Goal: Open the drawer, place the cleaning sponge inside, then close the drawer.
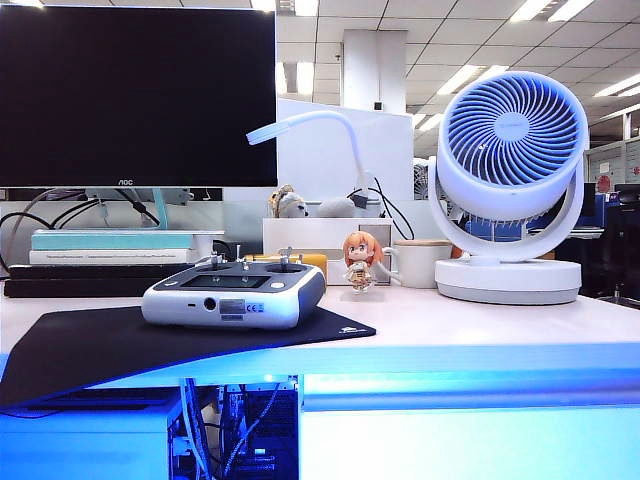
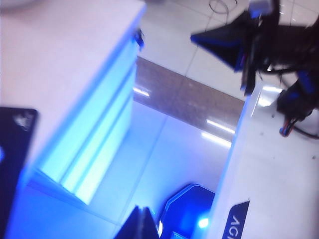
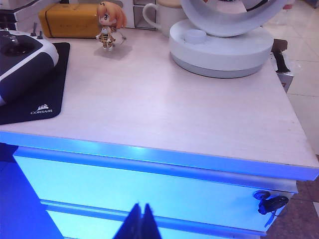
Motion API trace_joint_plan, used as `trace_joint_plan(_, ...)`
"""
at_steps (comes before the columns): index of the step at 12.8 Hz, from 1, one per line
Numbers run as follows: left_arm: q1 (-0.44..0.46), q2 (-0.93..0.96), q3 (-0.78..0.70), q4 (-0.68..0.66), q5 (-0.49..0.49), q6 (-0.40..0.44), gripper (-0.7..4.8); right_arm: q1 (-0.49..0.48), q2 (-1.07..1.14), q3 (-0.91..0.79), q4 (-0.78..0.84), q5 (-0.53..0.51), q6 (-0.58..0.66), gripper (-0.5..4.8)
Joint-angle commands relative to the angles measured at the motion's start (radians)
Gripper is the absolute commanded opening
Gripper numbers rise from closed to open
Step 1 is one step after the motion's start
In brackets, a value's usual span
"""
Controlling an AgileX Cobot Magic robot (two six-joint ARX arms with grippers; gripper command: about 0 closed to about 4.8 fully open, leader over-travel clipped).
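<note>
While the drawer (image 3: 149,191) sits closed under the bench's (image 3: 164,114) front edge, the right claw (image 3: 139,219), pinched together and empty, hangs just before its front, nearer than the left claw (image 2: 142,224), also pinched. No sponge is visible.

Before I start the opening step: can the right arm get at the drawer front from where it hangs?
Probably yes. The right gripper, fingers shut, hangs just before the drawer front with nothing between; only the key sticks out, far aside.
</note>
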State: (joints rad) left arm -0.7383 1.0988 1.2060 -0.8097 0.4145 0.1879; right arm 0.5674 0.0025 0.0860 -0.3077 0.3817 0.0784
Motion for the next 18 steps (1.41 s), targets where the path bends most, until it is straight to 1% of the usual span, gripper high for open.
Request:
trace_joint_plan(1, -0.020, -0.040, -0.273, 0.451, -0.149, -0.161, -0.06, 0.000, -0.001, 0.003, 0.013, 0.001, 0.002, -0.06)
trace_joint_plan(2, -0.019, -0.055, -0.354, 0.560, -0.194, -0.197, -0.06, 0.000, -0.001, 0.003, 0.013, 0.001, 0.002, -0.06)
trace_joint_plan(3, -0.019, -0.075, -0.430, 0.632, -0.262, -0.212, -0.06, 0.001, -0.001, 0.003, 0.013, 0.001, 0.002, -0.06)
trace_joint_plan(4, -0.018, -0.124, -0.497, 0.682, -0.351, -0.215, -0.06, 0.002, -0.001, 0.003, 0.013, 0.001, 0.002, -0.06)
trace_joint_plan(5, 0.003, -0.201, -0.564, 0.726, -0.429, -0.224, -0.06, 0.003, -0.001, 0.003, 0.013, 0.001, 0.002, -0.06)
trace_joint_plan(6, 0.102, -0.320, -0.634, 0.743, -0.437, -0.230, -0.06, 0.003, -0.001, 0.003, 0.012, 0.001, 0.002, -0.06)
trace_joint_plan(7, 0.239, -0.465, -0.706, 0.745, -0.428, -0.229, -0.06, 0.003, -0.001, 0.003, 0.013, 0.001, 0.002, -0.06)
trace_joint_plan(8, 0.358, -0.588, -0.769, 0.748, -0.401, -0.229, -0.06, 0.003, -0.001, 0.003, 0.013, 0.001, 0.002, -0.06)
trace_joint_plan(9, 0.423, -0.660, -0.824, 0.766, -0.371, -0.229, -0.06, 0.003, -0.001, 0.003, 0.013, 0.001, 0.002, -0.06)
trace_joint_plan(10, 0.459, -0.724, -0.884, 0.784, -0.369, -0.230, -0.06, 0.003, -0.001, 0.003, 0.012, 0.001, 0.002, -0.06)
trace_joint_plan(11, 0.492, -0.801, -0.982, 0.809, -0.361, -0.230, -0.06, 0.003, -0.001, 0.003, 0.012, 0.001, 0.002, -0.06)
trace_joint_plan(12, 0.553, -0.894, -1.099, 0.811, -0.347, -0.230, -0.06, 0.003, -0.001, 0.003, 0.013, 0.001, 0.002, -0.06)
trace_joint_plan(13, 0.585, -0.930, -1.129, 0.811, -0.347, -0.239, -0.06, 0.003, -0.001, 0.003, 0.012, 0.001, 0.002, -0.06)
trace_joint_plan(14, 0.735, -1.077, -1.202, 0.750, -0.332, -0.291, -0.06, 0.003, -0.001, 0.003, 0.013, 0.001, 0.002, -0.06)
trace_joint_plan(15, 0.829, -1.096, -1.202, 0.711, -0.332, -0.283, -0.06, 0.003, -0.001, 0.003, 0.012, 0.001, 0.002, -0.06)
trace_joint_plan(16, 0.853, -1.096, -1.202, 0.699, -0.332, -0.265, -0.06, 0.003, -0.001, 0.003, 0.012, 0.001, 0.002, -0.06)
trace_joint_plan(17, 0.864, -1.096, -1.202, 0.625, -0.376, -0.204, -0.06, 0.003, -0.001, 0.003, 0.012, 0.001, 0.002, -0.06)
trace_joint_plan(18, 0.858, -1.096, -1.202, 0.623, -0.378, -0.194, -0.06, 0.003, -0.001, 0.003, 0.012, 0.001, 0.002, -0.06)
